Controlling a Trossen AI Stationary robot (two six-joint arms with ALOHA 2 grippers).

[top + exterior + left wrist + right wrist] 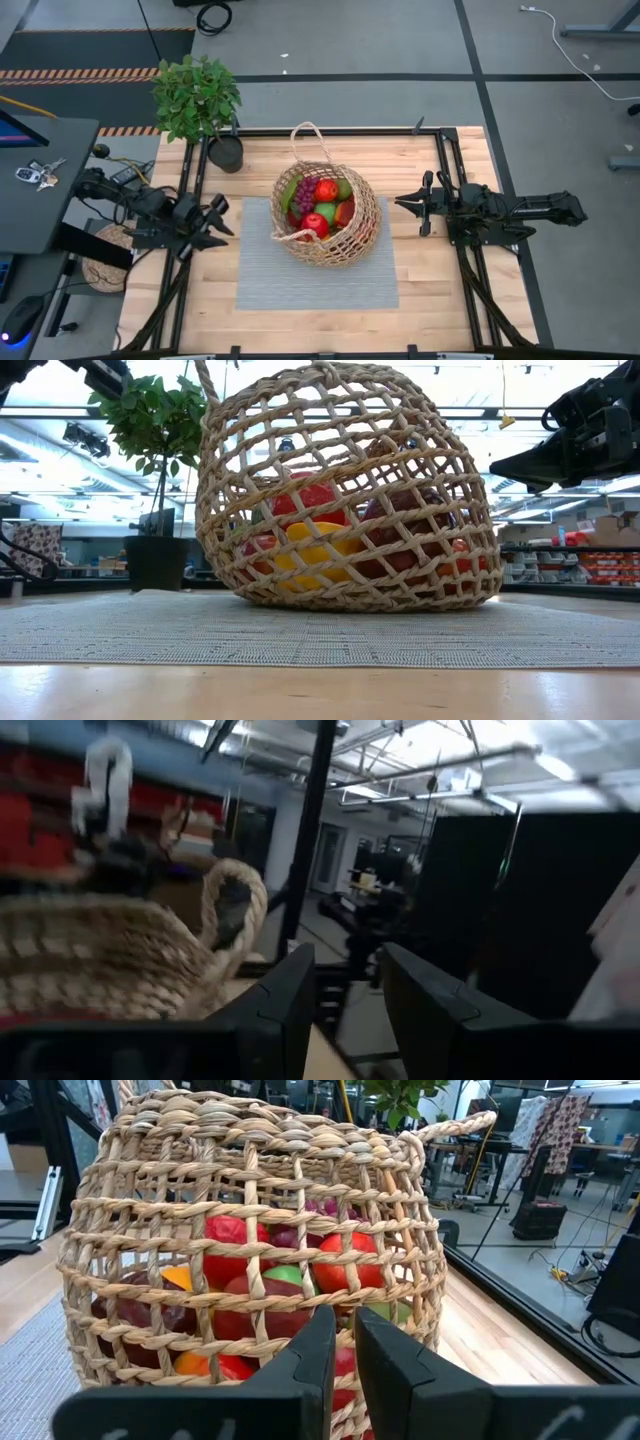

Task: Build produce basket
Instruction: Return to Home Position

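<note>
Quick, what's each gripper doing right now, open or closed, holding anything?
Left gripper: open, holding nothing.
Right gripper: shut, holding nothing.

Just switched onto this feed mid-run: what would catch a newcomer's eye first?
The basket sits mid-table on the grey mat, filled with the produce in reds, greens and purple. The left gripper and right gripper flank it, both apart from it and holding nothing. A leafy potted plant stands at the table corner nearest the left gripper.
</note>
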